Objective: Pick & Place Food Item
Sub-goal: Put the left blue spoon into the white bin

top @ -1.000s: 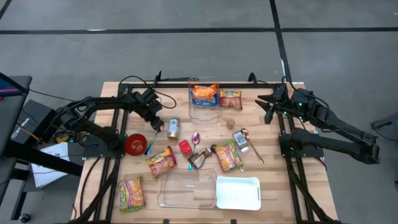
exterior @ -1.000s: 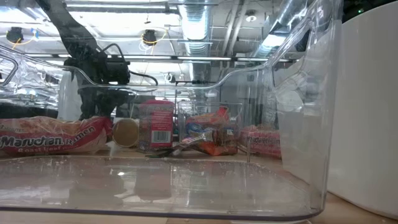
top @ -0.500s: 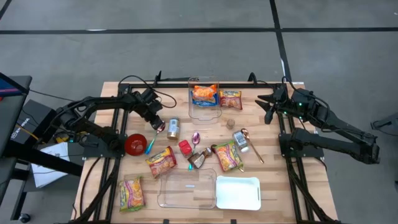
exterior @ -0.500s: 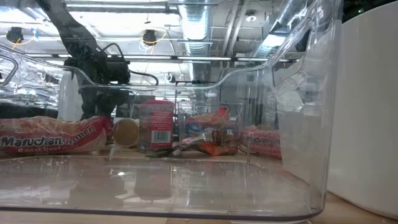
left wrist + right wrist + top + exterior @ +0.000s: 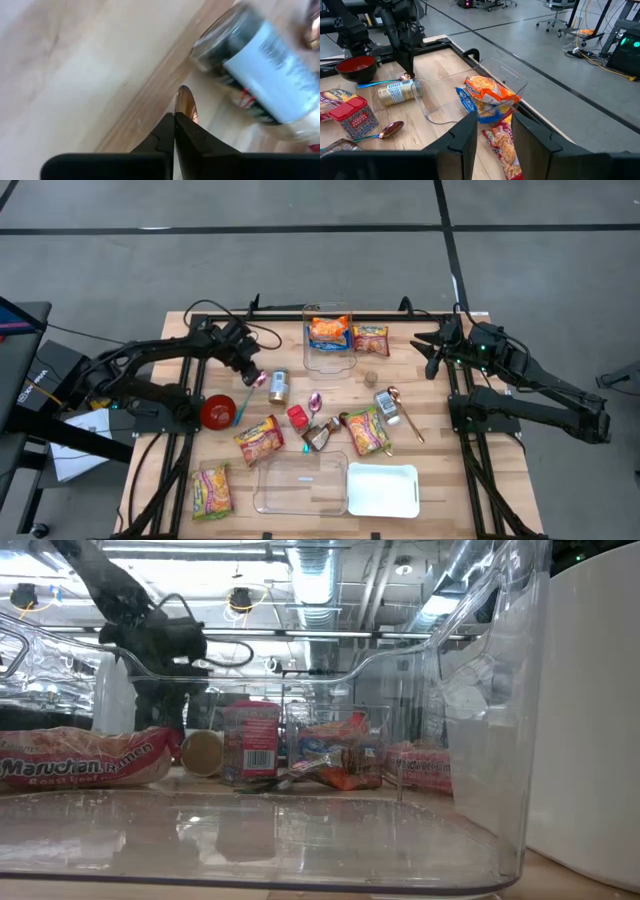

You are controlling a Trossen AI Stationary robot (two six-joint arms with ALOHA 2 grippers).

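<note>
My left gripper (image 5: 258, 378) points steeply down at the table's left middle, shut on the copper-coloured bowl end of a blue-handled spoon that shows edge-on past its fingertips. A tin can with a pale label (image 5: 279, 387) lies on its side just to the right of it (image 5: 260, 70). My right gripper (image 5: 425, 352) hangs open above the far right of the table, with nothing between its fingers (image 5: 492, 125). My left gripper pinches the spoon's bowl end by its near rim (image 5: 183, 114) between its two fingertips. The fingers come from above, slanting down from the table's left. The spoon's bowl end sticks out past the tips, edge toward the camera; whether it rests on the table cannot be told.
A clear bin (image 5: 328, 340) at the far middle holds an orange snack pack; another pack (image 5: 371, 339) lies beside it. A red bowl (image 5: 217, 411), ramen packs (image 5: 260, 439) (image 5: 212, 489), a red-lidded jar (image 5: 297, 416), a clear bin (image 5: 300, 483) and a white tray (image 5: 382, 489) fill the near half.
My left gripper has tipped back a little and its hand has risen slightly beside the can. The can and the other things lie as before.
</note>
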